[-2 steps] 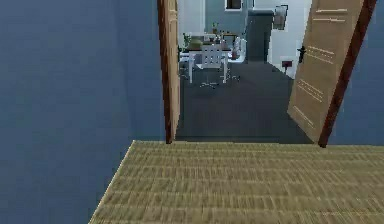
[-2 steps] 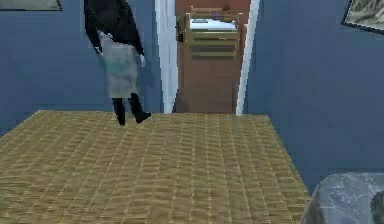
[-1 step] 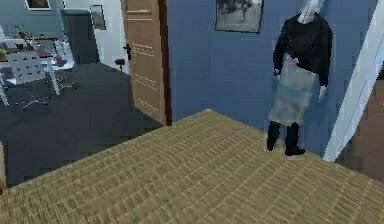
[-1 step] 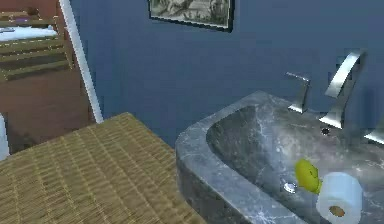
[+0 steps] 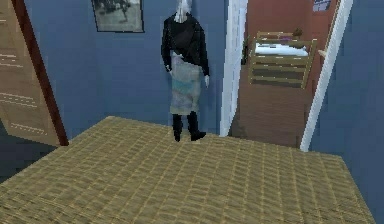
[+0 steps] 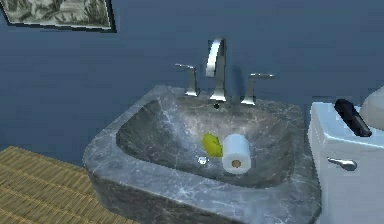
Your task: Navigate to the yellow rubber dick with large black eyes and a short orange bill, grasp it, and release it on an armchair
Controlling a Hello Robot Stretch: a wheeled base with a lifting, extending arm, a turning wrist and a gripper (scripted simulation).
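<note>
Ahead of you: mat (image 5: pixel 200 175) covers the floor up to the far wall.
Far wall: statue (image 5: pixel 185 70) stands at the mat's far edge, with a framed picture (image 5: pixel 117 14) hung up and left of it.
Forward view's left: open door (image 5: pixel 25 80).
Forward view's right: doorway (image 5: pixel 280 110), with a bed (image 5: pixel 283 55) in the room behind it.
Your arm side: sink (image 6: pixel 130 150) against the wall, faucet (image 6: pixel 216 70) at its back rim between two handles.
In the basin: small lump (image 6: pixel 211 145), with a paper roll (image 6: pixel 236 153) just right of it.
Right of the sink: toilet tank (image 6: pixel 340 150).
</note>
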